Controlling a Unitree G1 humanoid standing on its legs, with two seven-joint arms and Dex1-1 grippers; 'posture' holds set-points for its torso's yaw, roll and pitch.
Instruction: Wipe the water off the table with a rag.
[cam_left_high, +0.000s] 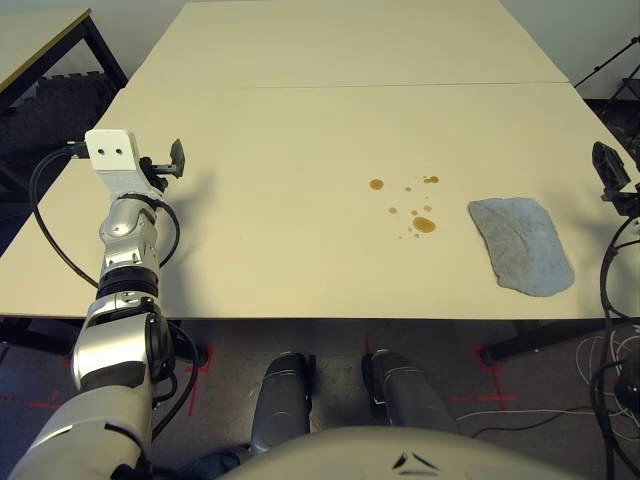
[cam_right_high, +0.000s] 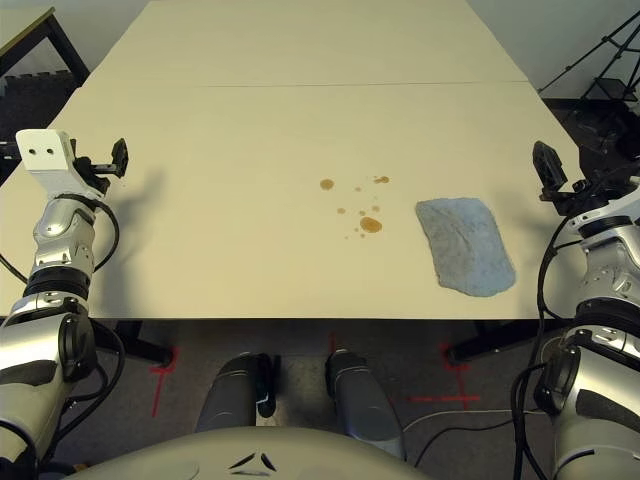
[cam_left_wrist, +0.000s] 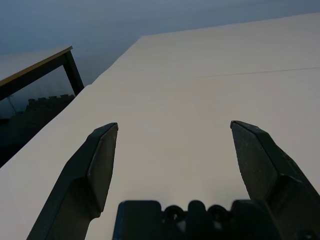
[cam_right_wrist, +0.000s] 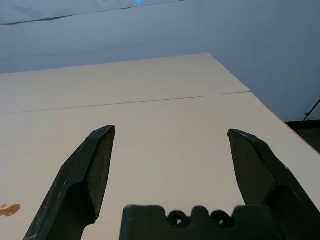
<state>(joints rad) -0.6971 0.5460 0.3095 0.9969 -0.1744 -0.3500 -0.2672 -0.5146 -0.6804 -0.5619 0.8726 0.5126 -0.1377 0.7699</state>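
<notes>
The rag, a fuzzy grey-blue oblong with an uneven outline, lies flat near the front right of the table, untouched. Just to its left, apart from it, the water shows as scattered amber drops and two larger blots on the smooth cream top. The right gripper hovers by the right edge, jaws wide apart; the left gripper likewise gapes, empty, over the left side.
</notes>
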